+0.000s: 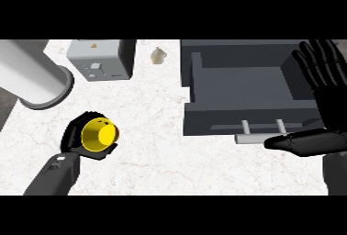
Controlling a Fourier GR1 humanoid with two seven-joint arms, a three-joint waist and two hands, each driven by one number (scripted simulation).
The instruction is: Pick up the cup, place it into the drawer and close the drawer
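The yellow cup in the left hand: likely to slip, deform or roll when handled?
Probably stiff: the yellow cup shows a round rim with the left hand curled round it. Its surface looks smooth, so it might slip. Being round, it could roll if laid sideways in the flat-floored drawer.

The table point(156, 156) looks like smooth white marble with faint veins. The cup point(100, 134) is glossy yellow, like plastic. The drawer point(244, 87) is matt dark grey, its handle point(249, 138) a paler smooth bar. The box point(98, 59) left of the drawer looks like dull grey metal.
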